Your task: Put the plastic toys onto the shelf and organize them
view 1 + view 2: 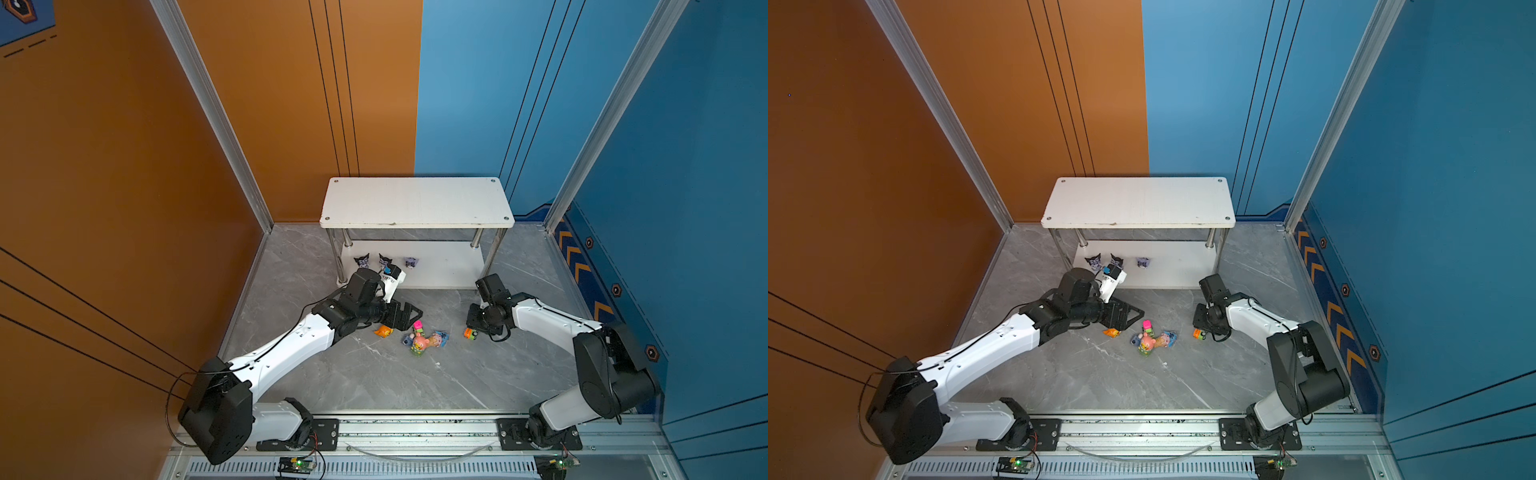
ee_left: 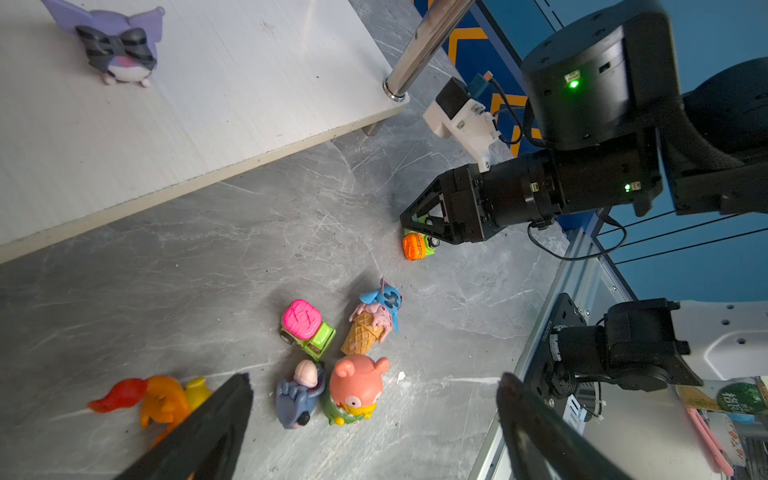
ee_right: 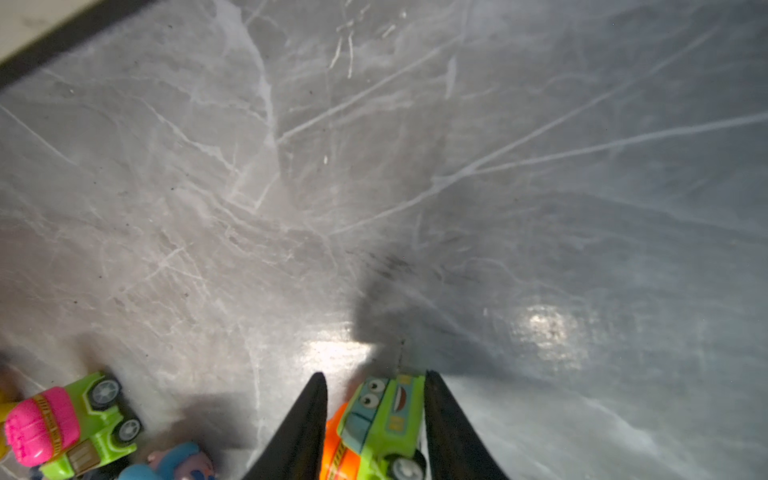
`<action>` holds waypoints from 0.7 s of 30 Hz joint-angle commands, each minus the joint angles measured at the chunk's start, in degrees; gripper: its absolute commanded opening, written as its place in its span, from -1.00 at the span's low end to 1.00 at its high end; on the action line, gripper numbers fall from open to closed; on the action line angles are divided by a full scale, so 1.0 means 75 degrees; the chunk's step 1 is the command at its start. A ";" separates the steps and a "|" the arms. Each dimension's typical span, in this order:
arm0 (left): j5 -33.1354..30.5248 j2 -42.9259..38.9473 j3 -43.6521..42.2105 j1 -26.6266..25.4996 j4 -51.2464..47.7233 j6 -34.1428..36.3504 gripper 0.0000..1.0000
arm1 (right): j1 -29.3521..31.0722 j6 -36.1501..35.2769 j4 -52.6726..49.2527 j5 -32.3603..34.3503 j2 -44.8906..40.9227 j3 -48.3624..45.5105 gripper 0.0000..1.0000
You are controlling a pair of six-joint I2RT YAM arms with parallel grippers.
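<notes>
Toys (image 1: 419,343) cluster on open floor (image 1: 374,382) (shelf (image 1: 415,199) edge apart).

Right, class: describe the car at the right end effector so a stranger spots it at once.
Find the white shelf. On the grey floor before its right end, the right end effector straddles a green car. Its top is orange; its twin's is pink.
</notes>
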 commanded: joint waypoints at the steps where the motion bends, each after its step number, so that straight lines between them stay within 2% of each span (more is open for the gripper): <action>1: 0.0160 -0.0062 -0.0109 0.0074 0.0041 0.0108 0.87 | 0.0004 -0.0206 0.0216 -0.0300 -0.0226 0.0178 -0.26; 12: 0.0155 -0.0073 -0.0094 0.0073 -0.0004 0.0116 0.87 | -0.0015 -0.0494 -0.0240 0.0090 -0.0047 0.0231 -0.37; 16: 0.0138 -0.0060 -0.0095 0.0077 -0.0016 0.0116 0.87 | -0.0001 -0.0672 -0.0409 0.0079 0.0089 0.0347 -0.22; 21: 0.0151 -0.0040 -0.0097 0.0083 -0.0010 0.0125 0.87 | 0.0047 -0.0791 -0.0534 0.0091 0.0250 0.0482 -0.16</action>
